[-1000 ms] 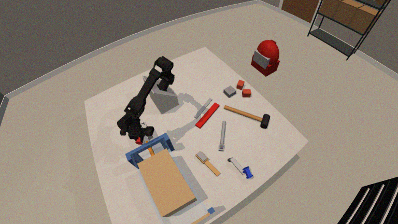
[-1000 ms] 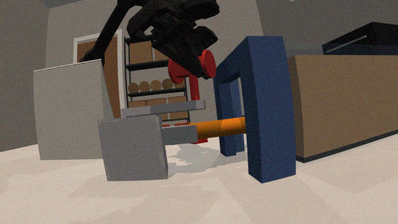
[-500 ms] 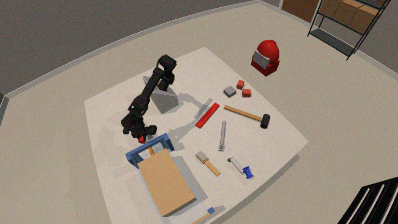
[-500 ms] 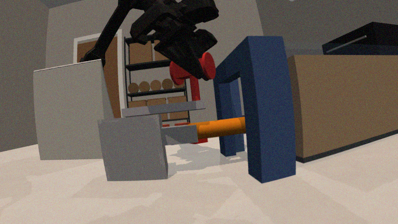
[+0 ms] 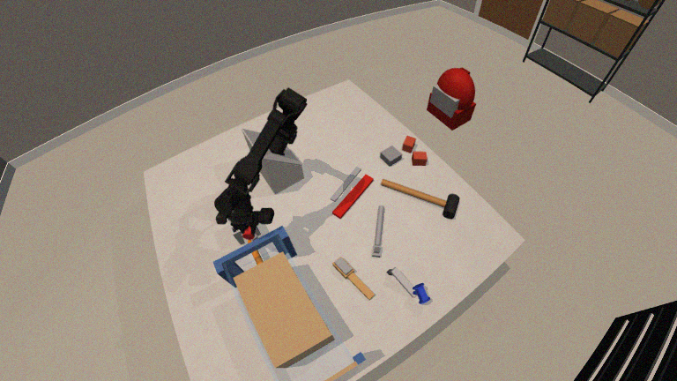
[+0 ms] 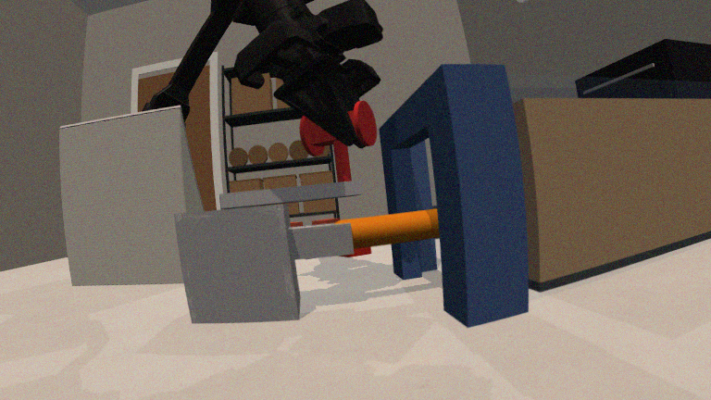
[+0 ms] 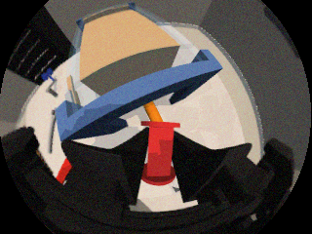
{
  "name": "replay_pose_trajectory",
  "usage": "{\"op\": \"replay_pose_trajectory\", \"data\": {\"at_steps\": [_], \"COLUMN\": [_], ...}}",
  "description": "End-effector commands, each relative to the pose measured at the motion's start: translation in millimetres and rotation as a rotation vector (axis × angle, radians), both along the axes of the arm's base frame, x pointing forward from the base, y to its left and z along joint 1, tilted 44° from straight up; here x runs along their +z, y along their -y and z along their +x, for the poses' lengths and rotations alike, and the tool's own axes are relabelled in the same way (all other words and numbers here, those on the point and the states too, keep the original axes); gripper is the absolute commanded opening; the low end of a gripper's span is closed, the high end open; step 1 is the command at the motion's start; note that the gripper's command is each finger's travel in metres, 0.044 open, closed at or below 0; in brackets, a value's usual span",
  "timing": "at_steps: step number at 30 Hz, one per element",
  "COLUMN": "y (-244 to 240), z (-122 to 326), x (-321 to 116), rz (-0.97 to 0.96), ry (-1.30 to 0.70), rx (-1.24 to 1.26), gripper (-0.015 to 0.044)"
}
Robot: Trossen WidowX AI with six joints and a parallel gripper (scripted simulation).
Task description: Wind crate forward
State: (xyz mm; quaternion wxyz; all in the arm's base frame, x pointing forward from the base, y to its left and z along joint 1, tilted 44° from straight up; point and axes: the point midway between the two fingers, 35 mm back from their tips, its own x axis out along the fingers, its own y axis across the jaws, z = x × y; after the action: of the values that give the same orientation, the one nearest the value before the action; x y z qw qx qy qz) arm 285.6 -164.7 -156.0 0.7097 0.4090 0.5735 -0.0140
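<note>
My gripper is shut on the red grip of the winch handle. The handle's grey arm lies level over the grey winch; its key is hidden. An orange strap runs from the winch through the blue steel frame to the tan crate. The crate looks flat, its front close behind the frame; I cannot tell whether they touch.
The grey arm pedestal stands beside the winch. A red bar, a mallet, a wrench-like tool, a brush, a blue-gripped crank and small blocks lie to the side. Clear panels surround the crate.
</note>
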Motion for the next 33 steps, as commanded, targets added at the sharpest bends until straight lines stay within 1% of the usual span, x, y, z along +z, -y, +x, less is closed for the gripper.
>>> {"op": "replay_pose_trajectory", "data": {"at_steps": [1,33], "y": [-12,-39], "z": [-6,-33], "x": [6,32], "rz": [0.028,0.031], "ry": [-0.013,-0.015], "rx": [-0.003,-0.003], "gripper": [0.0,0.0]}}
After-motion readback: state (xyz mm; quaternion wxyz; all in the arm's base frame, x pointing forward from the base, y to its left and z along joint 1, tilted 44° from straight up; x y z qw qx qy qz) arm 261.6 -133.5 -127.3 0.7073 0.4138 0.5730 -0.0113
